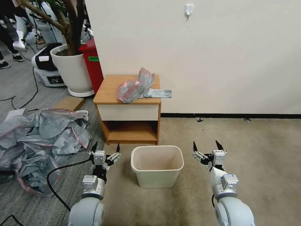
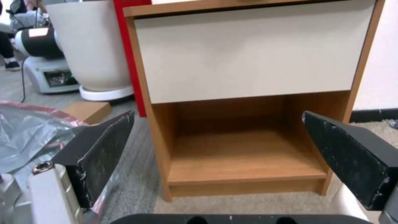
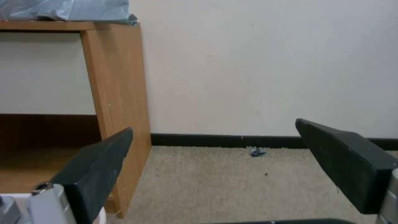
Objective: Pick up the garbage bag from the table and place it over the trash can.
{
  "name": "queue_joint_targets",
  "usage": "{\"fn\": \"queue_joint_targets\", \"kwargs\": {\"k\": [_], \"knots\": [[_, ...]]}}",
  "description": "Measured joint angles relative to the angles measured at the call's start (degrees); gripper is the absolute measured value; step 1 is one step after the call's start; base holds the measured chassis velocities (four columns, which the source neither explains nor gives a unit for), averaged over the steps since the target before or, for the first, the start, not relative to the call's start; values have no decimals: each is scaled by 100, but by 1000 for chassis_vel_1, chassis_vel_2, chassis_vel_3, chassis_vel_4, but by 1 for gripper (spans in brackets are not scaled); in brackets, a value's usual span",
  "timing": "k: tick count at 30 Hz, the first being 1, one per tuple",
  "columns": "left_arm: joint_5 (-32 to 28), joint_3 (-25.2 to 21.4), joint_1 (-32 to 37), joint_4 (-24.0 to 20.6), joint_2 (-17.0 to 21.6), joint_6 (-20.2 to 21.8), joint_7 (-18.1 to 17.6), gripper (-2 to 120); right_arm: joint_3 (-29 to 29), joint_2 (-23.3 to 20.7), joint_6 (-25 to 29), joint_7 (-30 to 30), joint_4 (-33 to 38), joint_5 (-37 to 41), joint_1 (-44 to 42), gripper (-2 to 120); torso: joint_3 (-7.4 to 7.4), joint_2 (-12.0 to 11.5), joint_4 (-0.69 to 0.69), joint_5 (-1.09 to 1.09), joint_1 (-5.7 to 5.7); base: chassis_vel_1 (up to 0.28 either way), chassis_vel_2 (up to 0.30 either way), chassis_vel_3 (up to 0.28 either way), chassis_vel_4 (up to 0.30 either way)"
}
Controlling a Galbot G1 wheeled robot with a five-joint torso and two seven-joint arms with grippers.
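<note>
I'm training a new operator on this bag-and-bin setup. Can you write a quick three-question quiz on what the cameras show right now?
1. True or false: the garbage bag already lines the trash can.
2. Multiple choice: one end of the bag overhangs which edge of the table? A) the edge on the robot's left B) the edge on the robot's right C) the front edge
3. Fill in: the left gripper and right gripper are both ____ and hold nothing.

Key: 1 false, it lies on the table top; 2 B; 3 open.
</note>
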Motion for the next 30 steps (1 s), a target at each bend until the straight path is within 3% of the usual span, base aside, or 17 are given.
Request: {"fn": "queue_joint_targets", "kwargs": {"k": [30], "knots": [[0, 0, 0, 0, 0, 0, 0, 100, 0, 0, 0, 0, 0, 0, 0, 100, 0, 0, 0, 0, 0, 0, 0, 0, 0]]}}
